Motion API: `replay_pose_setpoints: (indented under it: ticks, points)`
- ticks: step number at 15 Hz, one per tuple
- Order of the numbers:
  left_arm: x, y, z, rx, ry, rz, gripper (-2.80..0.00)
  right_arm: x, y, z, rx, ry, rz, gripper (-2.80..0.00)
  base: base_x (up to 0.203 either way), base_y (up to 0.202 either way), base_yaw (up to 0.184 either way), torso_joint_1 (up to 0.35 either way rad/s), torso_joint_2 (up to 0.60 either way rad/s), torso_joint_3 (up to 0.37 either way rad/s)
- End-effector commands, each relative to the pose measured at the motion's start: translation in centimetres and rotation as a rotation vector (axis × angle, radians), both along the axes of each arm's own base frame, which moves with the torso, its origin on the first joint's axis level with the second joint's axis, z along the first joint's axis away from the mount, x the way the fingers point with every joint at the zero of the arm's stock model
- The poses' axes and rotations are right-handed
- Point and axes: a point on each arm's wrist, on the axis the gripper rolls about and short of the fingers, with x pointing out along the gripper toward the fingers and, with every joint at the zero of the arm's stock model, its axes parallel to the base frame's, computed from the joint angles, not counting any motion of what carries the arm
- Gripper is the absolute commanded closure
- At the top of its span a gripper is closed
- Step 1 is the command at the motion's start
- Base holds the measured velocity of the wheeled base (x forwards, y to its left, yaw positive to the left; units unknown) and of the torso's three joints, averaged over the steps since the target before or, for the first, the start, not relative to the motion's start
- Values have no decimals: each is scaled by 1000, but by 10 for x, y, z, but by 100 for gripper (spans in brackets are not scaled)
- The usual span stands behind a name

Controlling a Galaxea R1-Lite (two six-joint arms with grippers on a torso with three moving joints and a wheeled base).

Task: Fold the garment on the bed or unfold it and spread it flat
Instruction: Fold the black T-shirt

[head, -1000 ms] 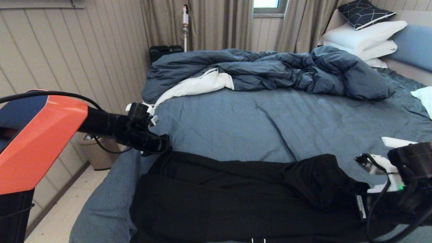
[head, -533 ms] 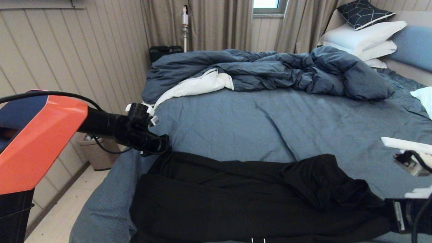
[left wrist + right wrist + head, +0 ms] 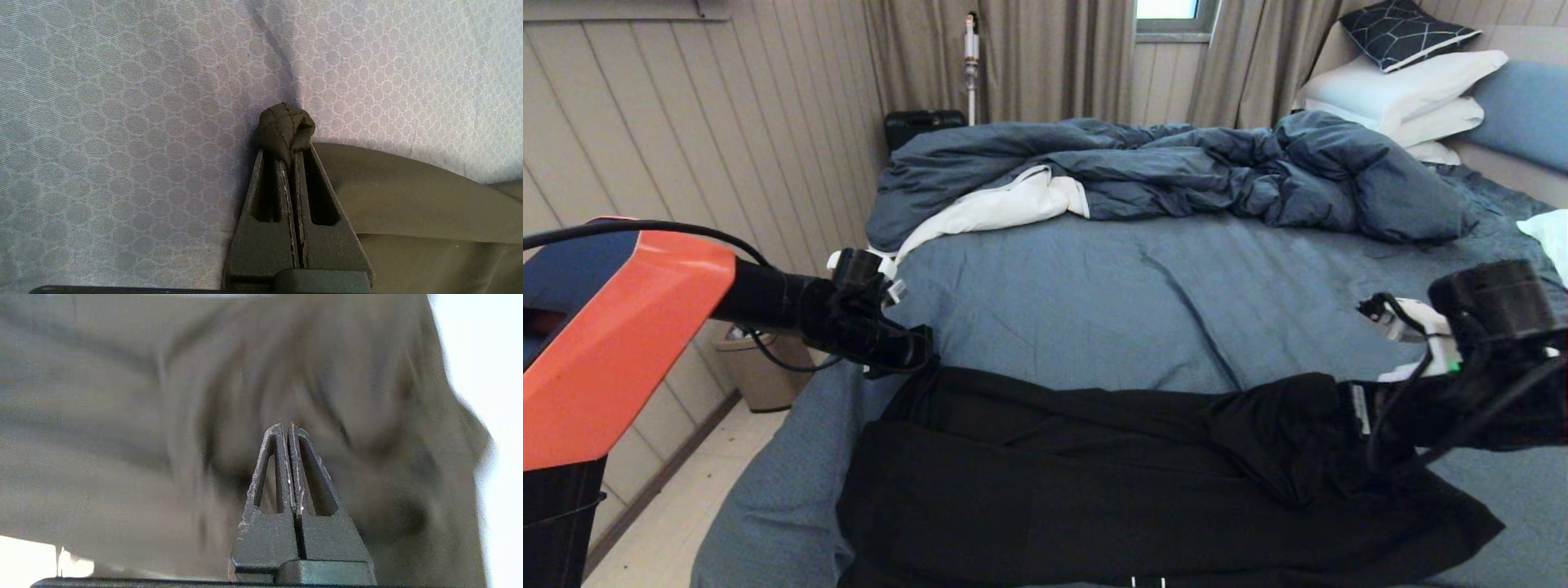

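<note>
Bed (image 3: pixel 1094 310): large, with a slate-blue sheet, filling most of the head view.
Duvet (image 3: pixel 1176 171): dark blue with white lining showing, rumpled across the far side of the bed.
Pillows (image 3: pixel 1405 98): white, stacked at the far right corner, with a dark patterned cushion (image 3: pixel 1405 28) on top.
Garment (image 3: pixel 1094 482): black T-shirt lying across the near edge of the bed, plain black side up, stretched between the two arms; its right end is lying on the sheet and bunched.
Left tool (image 3: pixel 919 355): at the garment's far left corner, low over the sheet; in the left wrist view its fingers (image 3: pixel 282 192) are pressed together on a small wad of black cloth.
Right tool (image 3: pixel 1372 420): raised above the sheet at the garment's right end; in the right wrist view its fingers (image 3: pixel 278 473) are pressed together with the cloth lying on the bed beneath them, and a grip on it cannot be made out.
</note>
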Motion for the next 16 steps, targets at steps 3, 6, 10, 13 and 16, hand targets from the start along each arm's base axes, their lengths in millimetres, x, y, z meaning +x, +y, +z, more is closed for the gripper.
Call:
replay_pose_setpoints:
  ticks: [3, 6, 10, 13, 16]
  points:
    - [0, 0, -1, -2, 4, 1, 0, 42, 10, -39, 4, 96, 15, 0, 0, 0, 0, 0, 0, 0]
    - [0, 0, -1, -2, 4, 1, 0, 52, 9, -49, 3, 117, 12, 0, 0, 0, 0, 0, 0, 0]
    - [0, 0, -1, -2, 3, 1, 0, 36, 8, -46, 1, 116, 14, 0, 0, 0, 0, 0, 0, 0]
    - [0, 0, -1, 0, 3, 1, 0, 7, 6, -38, -4, 103, 24, 0, 0, 0, 0, 0, 0, 0]
    - [1, 0, -2, 1, 3, 0, 0, -29, 5, -33, -20, 106, 45, 0, 0, 0, 0, 0, 0, 0]
